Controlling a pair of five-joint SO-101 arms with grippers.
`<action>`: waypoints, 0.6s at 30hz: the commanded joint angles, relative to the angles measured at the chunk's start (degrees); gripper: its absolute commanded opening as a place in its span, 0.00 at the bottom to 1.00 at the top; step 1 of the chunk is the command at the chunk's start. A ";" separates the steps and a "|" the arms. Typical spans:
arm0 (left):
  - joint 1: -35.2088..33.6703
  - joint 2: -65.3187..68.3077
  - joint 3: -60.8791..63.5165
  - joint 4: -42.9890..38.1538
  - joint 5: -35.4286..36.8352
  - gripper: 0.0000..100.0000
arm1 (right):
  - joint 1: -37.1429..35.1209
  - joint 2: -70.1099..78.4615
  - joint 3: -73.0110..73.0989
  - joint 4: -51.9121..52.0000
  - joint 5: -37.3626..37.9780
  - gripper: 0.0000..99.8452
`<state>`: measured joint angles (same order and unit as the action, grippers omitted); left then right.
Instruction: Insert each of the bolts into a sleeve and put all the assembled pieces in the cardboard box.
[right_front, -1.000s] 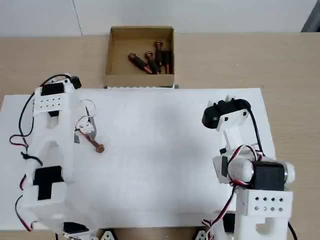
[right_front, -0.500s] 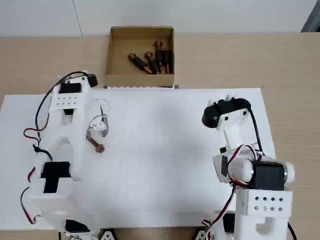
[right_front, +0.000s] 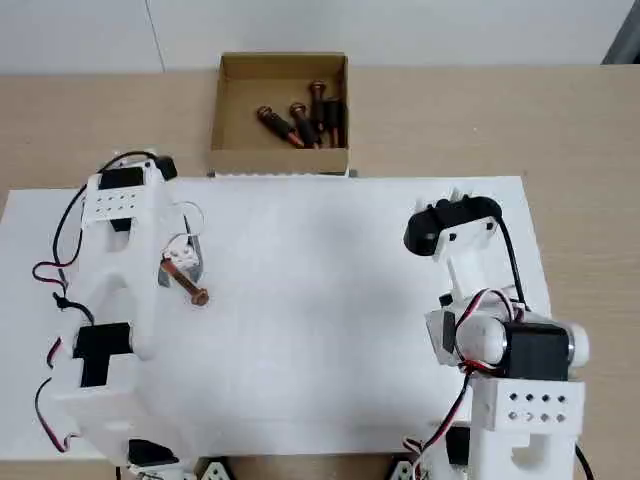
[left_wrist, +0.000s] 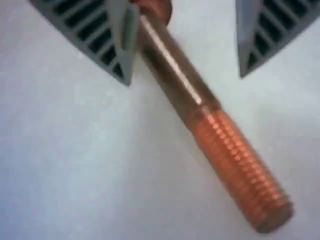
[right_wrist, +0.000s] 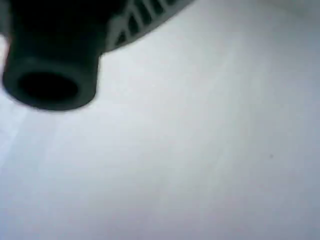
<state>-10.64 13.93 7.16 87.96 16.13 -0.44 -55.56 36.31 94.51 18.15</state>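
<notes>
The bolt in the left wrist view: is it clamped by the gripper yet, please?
No, the bolt lies between the left gripper's open fingers, one clear of it.

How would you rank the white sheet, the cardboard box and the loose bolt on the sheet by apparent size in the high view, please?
1. white sheet, by far the largest.
2. cardboard box, clearly smaller.
3. loose bolt, the smallest.

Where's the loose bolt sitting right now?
In the high view the bolt lies on the white sheet's left side, just right of the left arm. The left wrist view shows it between the open fingers of the left tool.
</notes>
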 joint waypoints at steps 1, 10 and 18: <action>0.00 -0.35 -1.80 0.35 0.26 0.13 | 0.04 -0.22 -0.26 -1.45 -0.35 0.00; 0.70 4.48 1.54 -3.87 0.44 0.12 | 0.13 -0.40 0.00 -1.45 -0.35 0.00; 1.23 5.89 1.63 -4.57 0.35 0.00 | 0.13 -0.48 0.00 -1.54 -0.35 0.00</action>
<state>-9.14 19.03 8.04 84.26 16.40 -0.44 -55.56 36.66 94.07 18.15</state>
